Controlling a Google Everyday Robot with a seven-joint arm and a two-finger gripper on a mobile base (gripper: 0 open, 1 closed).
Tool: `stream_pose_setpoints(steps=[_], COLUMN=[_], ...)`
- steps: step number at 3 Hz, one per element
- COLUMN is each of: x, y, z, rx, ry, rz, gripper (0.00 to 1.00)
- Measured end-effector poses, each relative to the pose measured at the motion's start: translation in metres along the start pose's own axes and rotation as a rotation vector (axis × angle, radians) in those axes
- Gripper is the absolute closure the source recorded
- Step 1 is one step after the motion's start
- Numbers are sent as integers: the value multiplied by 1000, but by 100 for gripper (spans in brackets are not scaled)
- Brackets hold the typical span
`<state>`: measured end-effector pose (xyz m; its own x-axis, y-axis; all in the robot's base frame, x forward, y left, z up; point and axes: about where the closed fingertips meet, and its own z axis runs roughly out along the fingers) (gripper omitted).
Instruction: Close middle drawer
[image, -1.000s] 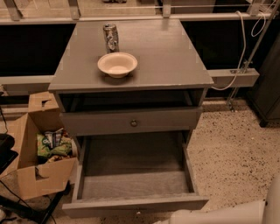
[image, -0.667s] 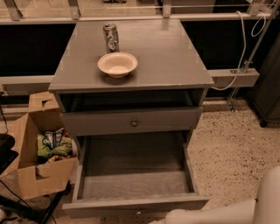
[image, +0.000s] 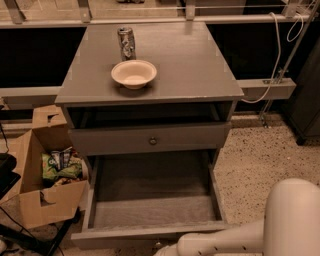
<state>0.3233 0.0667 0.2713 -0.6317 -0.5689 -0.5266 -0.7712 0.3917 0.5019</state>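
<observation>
The middle drawer of the grey cabinet is pulled far out, and its deep plain box is empty. Its low front lies near the bottom edge of the view. My white arm reaches in from the lower right along that front. My gripper is at the arm's end, at the bottom edge of the view, close to the middle of the drawer front and mostly cut off. The taller-fronted top drawer with a round knob stands slightly out above.
A cream bowl and a can stand on the cabinet top. An open cardboard box with packets sits on the floor at the left, next to the drawer. A white cable hangs at the right. The floor is speckled.
My arm has come further into view at the lower right, and its bulky white part is now higher and larger. The middle drawer has not moved.
</observation>
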Motion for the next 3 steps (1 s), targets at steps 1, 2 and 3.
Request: stream_pose_setpoints(steps=[1, 2, 3], x=[-10, -10, -19], y=[-14, -15, -31], z=[13, 13, 14], rx=[13, 13, 1], ry=[18, 18, -12], rz=[-5, -5, -25], gripper=[100, 100, 100])
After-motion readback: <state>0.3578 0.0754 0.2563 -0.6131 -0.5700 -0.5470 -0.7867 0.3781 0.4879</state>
